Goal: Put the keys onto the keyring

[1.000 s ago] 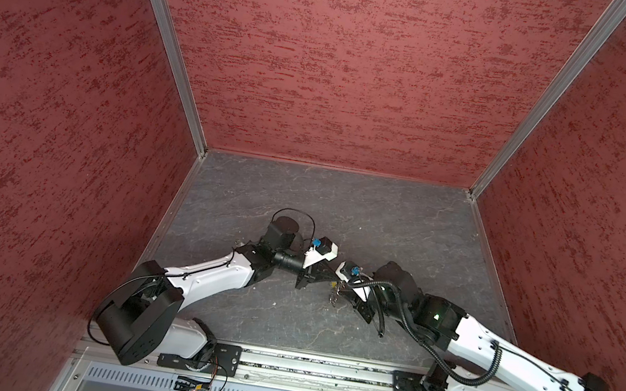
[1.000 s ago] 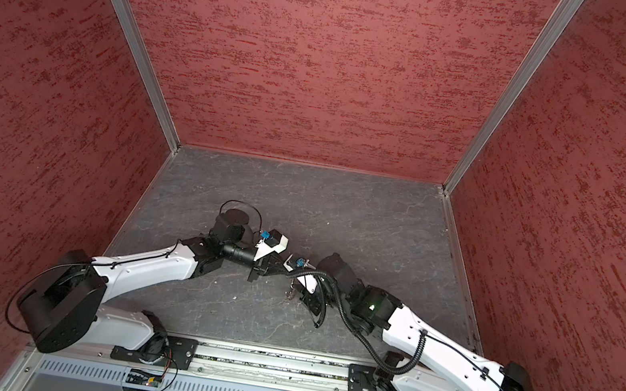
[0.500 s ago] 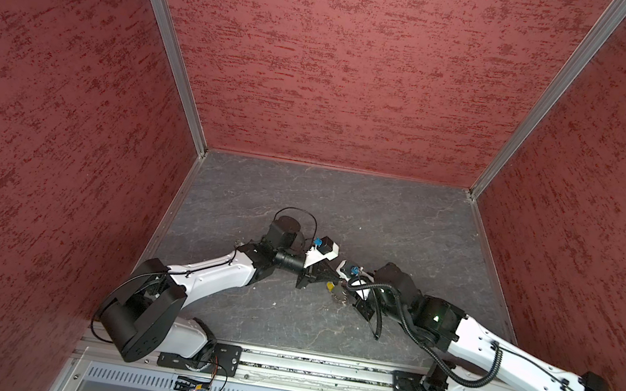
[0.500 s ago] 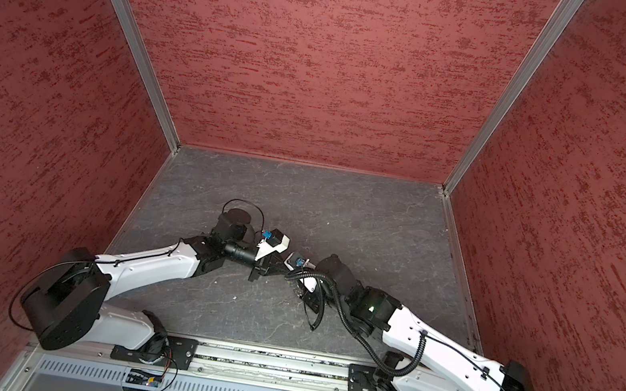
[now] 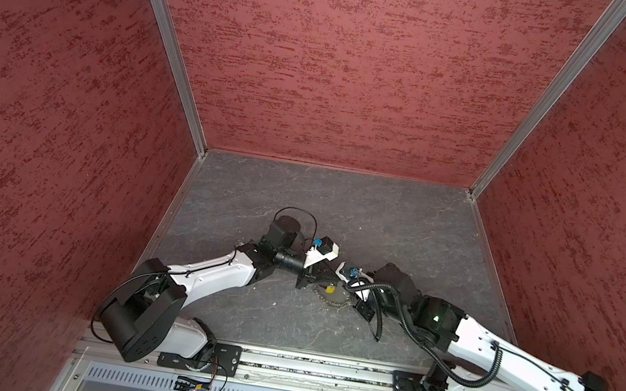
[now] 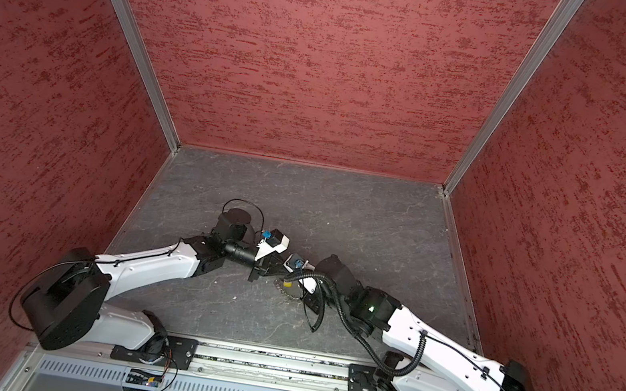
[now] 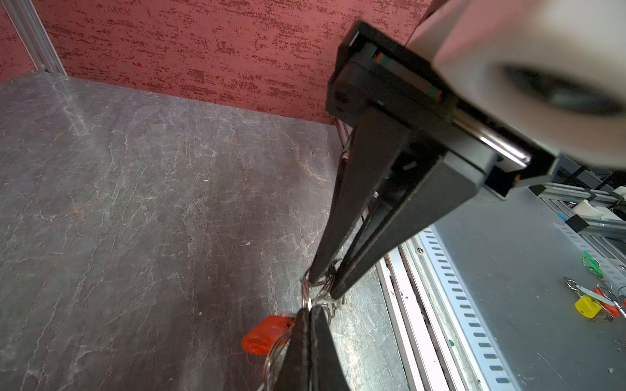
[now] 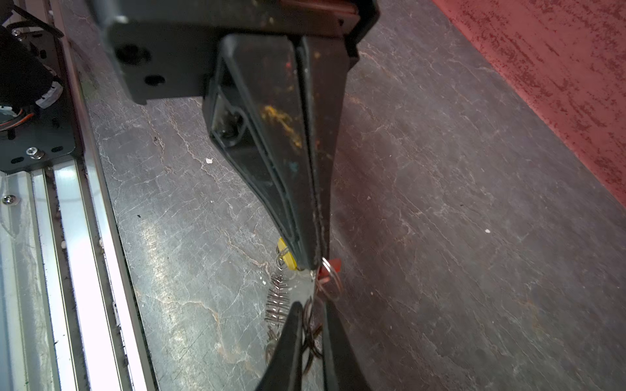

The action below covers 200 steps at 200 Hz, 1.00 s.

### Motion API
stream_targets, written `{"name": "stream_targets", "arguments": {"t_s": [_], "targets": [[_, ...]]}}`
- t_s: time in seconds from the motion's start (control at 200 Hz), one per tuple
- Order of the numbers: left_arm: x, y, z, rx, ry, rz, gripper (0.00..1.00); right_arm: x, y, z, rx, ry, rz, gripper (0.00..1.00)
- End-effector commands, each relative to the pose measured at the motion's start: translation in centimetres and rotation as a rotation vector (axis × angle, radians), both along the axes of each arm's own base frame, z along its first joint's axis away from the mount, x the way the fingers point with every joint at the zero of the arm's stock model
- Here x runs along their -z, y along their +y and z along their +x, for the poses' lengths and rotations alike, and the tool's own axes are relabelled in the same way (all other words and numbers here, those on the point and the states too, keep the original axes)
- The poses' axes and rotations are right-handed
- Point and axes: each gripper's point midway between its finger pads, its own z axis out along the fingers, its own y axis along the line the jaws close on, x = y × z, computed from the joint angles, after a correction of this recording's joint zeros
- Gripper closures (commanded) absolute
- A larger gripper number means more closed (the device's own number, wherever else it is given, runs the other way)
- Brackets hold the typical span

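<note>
The keyring (image 5: 334, 301), a loop of small silver rings, is held up above the grey floor between both arms; it also shows as the keyring (image 6: 290, 292). A yellow key (image 5: 329, 290) sits inside the loop. My left gripper (image 7: 310, 309) is shut on one thin ring of it, with a red key (image 7: 262, 338) right beside the fingertips. My right gripper (image 8: 313, 306) has its jaws drawn narrow around a bunch of rings of the keyring (image 8: 277, 301). The right wrist view shows the yellow key (image 8: 288, 259) and red key (image 8: 327, 269) by the left fingertips.
The metal rail (image 5: 302, 365) runs along the floor's front edge, close to the grippers. Red walls (image 5: 348, 63) enclose the floor on three sides. On the grey shelf beyond the rail lie other keys, a yellow one (image 7: 587, 306) and a green ring (image 7: 591, 264).
The right gripper's jaws have narrowed around the rings. The left gripper has stayed shut and both arms have barely moved.
</note>
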Motion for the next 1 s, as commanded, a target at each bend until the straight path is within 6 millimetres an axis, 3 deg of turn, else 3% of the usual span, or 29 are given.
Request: {"name": "stream_targets", "arguments": {"t_s": [0.0, 0.471, 0.741, 0.867, 0.997], "targets": [[-1.2, -0.3, -0.3, 0.042, -0.022, -0.027, 1.00, -1.0, 0.2, -0.4, -0.023, -0.005, -0.004, 0.91], [-0.7, -0.4, 0.6, 0.000, -0.030, 0.002, 1.00, -2.5, 1.3, -1.7, -0.073, 0.069, 0.067, 0.98], [-0.7, -0.5, 1.1, -0.023, -0.027, 0.004, 0.98, -3.2, 1.7, -1.3, -0.038, 0.071, 0.123, 1.00], [-0.6, -0.4, 1.6, -0.048, -0.010, 0.014, 0.91, -3.8, 1.7, -0.9, -0.004, 0.063, 0.163, 1.00], [-0.7, 0.3, 3.5, -0.122, 0.061, 0.007, 0.80, -4.8, 1.5, -0.5, 0.018, 0.066, 0.232, 1.00]]}}
